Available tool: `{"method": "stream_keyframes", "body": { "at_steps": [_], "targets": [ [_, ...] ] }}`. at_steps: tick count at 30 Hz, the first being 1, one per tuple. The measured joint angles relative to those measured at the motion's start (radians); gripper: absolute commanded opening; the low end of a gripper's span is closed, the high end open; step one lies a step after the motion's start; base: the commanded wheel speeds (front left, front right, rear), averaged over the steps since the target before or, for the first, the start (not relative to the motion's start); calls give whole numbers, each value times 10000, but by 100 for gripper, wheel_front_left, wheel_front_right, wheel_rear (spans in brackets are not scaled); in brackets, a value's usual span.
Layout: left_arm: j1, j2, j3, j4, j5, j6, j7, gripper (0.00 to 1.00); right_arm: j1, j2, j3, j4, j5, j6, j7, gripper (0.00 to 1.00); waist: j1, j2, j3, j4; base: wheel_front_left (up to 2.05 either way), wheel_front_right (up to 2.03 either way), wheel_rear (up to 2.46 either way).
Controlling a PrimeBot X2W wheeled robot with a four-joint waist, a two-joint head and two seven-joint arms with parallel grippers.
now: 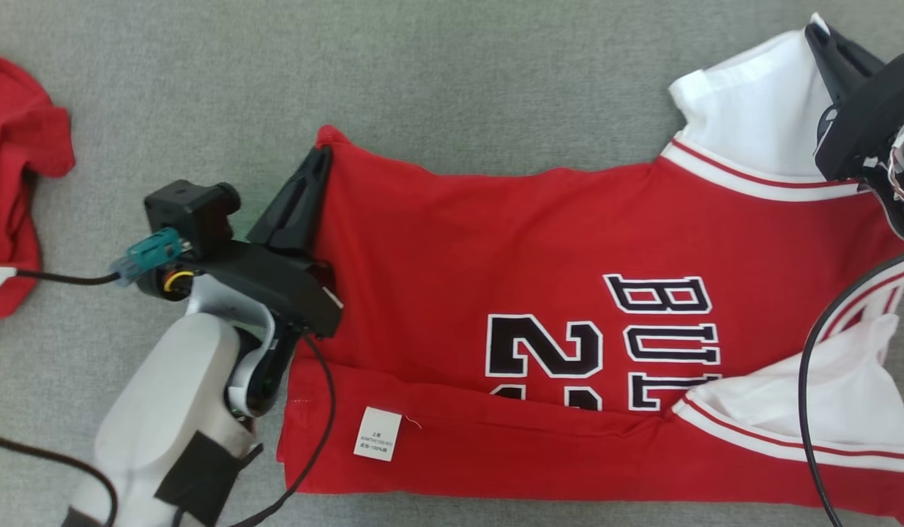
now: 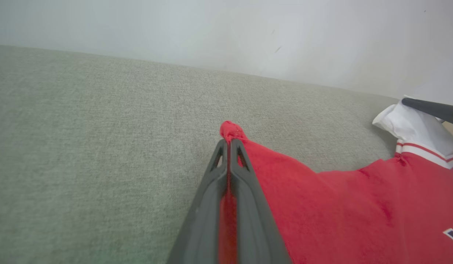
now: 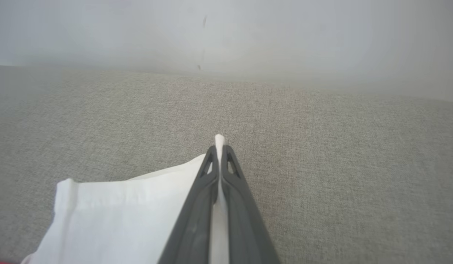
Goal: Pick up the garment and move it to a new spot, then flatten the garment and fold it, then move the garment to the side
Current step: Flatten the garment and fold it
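The garment (image 1: pixel 495 263) is a red basketball jersey with white sleeves and black lettering, spread sideways on the grey cloth surface, its near long edge folded over. My left gripper (image 1: pixel 321 155) is shut on the jersey's far red hem corner; in the left wrist view red cloth (image 2: pixel 232 130) pokes out past the closed fingers (image 2: pixel 244 205). My right gripper (image 1: pixel 816 29) is shut on the far white sleeve (image 1: pixel 759 110); in the right wrist view white cloth (image 3: pixel 112 216) runs between the closed fingers (image 3: pixel 191 220) and a white tip sticks out beyond them.
Another red garment (image 1: pixel 16 183) lies bunched at the left edge of the grey surface (image 1: pixel 422 80). Black cables trail from both arms across the near side. A pale wall (image 2: pixel 248 33) rises behind the surface's far edge.
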Motion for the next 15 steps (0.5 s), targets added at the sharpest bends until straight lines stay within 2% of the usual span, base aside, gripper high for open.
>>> {"method": "stream_keyframes", "body": {
  "at_steps": [6,14,15],
  "targets": [
    [512,493,146,-759,-111,140,278,0,234,-688,472,-1430,798,0,-732,0,-2,-1,-332,-247,0,0,0],
    [1475,1229,414,-1994,-449,366,876,0,1466,-1655,740,-3350,1505,-2,-1597,0,-2,-1,-714,-657,0,0,0],
    [1777,1417,500,-2341,-508,456,1016,0,1893,-1837,788,-3990,1676,0,-1877,0,-2,-1,-826,-786,0,0,0]
  ]
}}
